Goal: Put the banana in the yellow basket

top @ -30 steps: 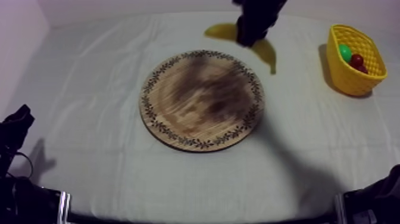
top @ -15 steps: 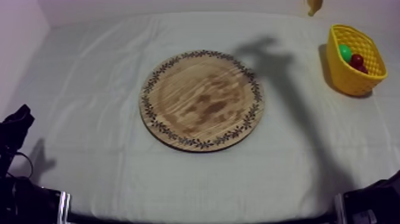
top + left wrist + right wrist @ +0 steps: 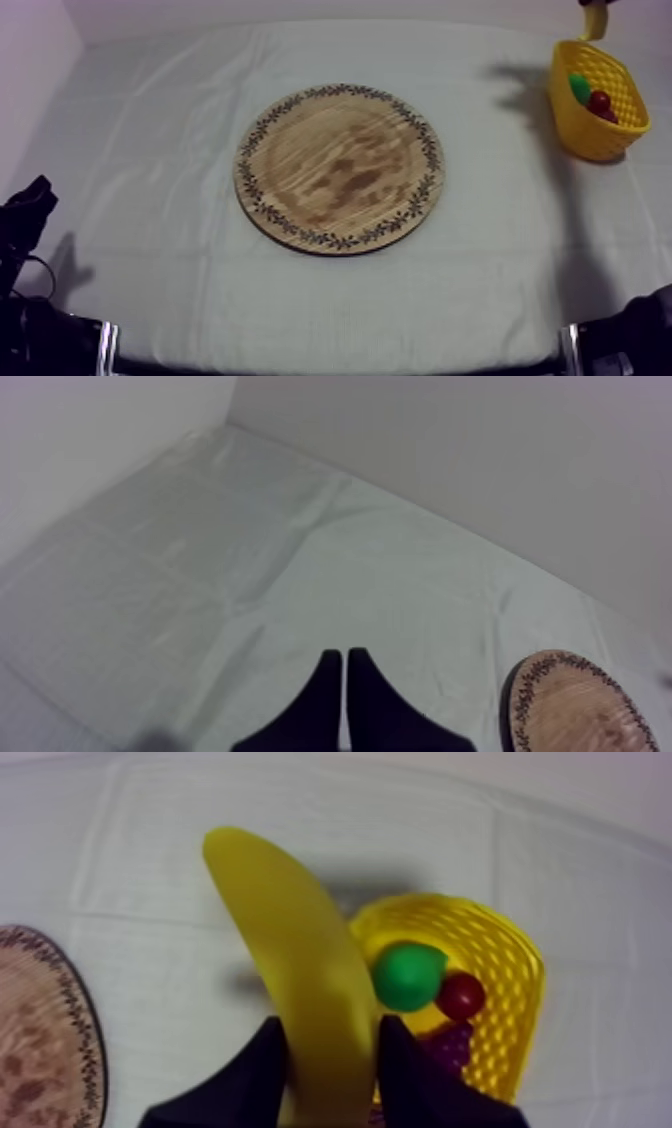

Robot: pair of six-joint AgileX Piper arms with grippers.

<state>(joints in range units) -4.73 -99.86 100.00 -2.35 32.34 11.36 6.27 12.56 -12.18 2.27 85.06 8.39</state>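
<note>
No text, label, brand, number or sign could be read anywhere. The wooden board (image 3: 340, 168) carried only a ring of small leaf-like ornaments along its rim, and these were a pattern, not letters.

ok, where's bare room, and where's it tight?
Bare: the wooden board, the cloth between it and the yellow basket, and cloth left of the board. Tight: the basket, with green fruit, small red fruit, grapes; right gripper holds the banana alongside.
</note>
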